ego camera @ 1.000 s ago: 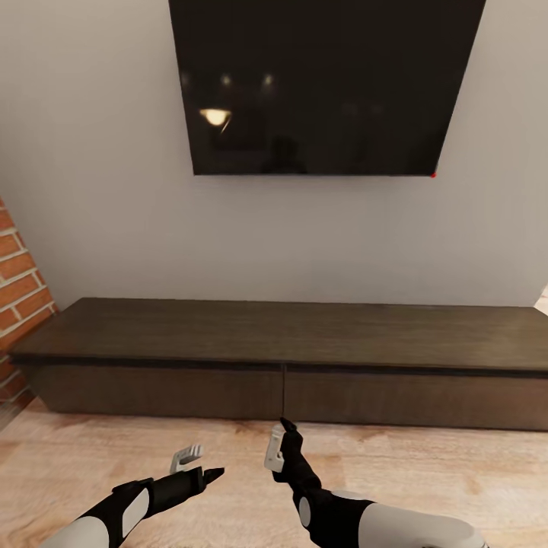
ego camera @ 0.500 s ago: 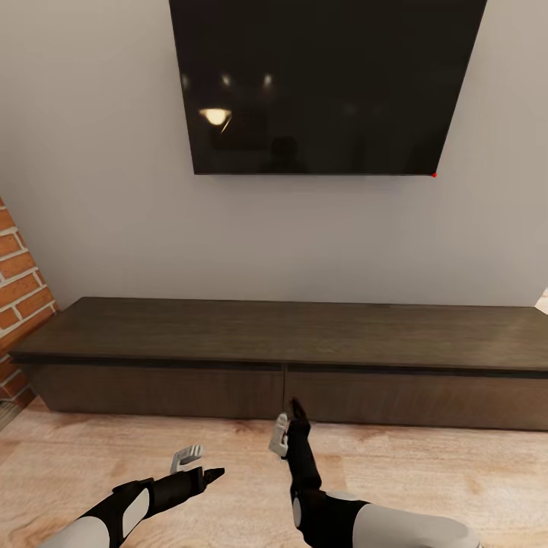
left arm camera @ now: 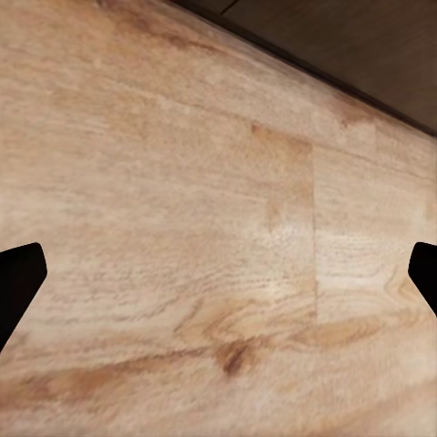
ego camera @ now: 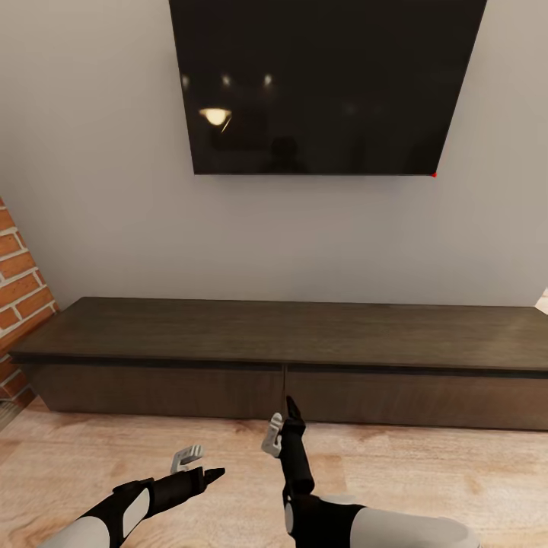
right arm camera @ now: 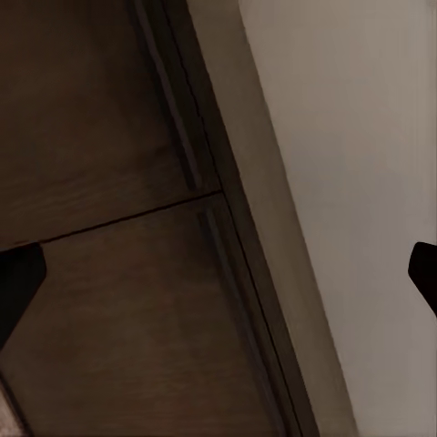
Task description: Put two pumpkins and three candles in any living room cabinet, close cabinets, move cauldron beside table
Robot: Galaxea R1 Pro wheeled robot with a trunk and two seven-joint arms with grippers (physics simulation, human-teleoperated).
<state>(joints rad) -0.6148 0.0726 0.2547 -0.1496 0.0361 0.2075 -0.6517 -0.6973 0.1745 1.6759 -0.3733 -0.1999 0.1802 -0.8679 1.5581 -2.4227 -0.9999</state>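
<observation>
Long low dark-brown wooden cabinet (ego camera: 281, 335) against the pale grey wall (ego camera: 99, 190), spanning nearly the whole head view, below a big black wall-mounted television screen (ego camera: 320, 84). Two wide handle-less drawer fronts, both flush and shut, meeting at a thin vertical seam near the middle. Red brick wall section (ego camera: 19, 289) just beside the cabinet's left end. Light wooden plank floor (ego camera: 426, 472) in front.

Right gripper (ego camera: 280, 432) raised just before the seam between the drawer fronts, one white finger and one black finger spread apart, nothing between them; whether touching the drawer front cannot be told. In the right wrist view, black fingertips (right arm camera: 18, 287) at opposite edges, wide apart, with the dark wooden cabinet (right arm camera: 109, 228) and its seam close ahead and the pale wall (right arm camera: 355, 182) beyond the top edge.

Left gripper (ego camera: 196, 464) low over the floor, well apart from the cabinet, pointing toward the right arm, fingers parted and holding nothing. In the left wrist view, black fingertips (left arm camera: 18, 282) at both edges, far apart, over bare wooden floor (left arm camera: 200, 228), with the dark base of the cabinet (left arm camera: 364, 55) across one corner.
</observation>
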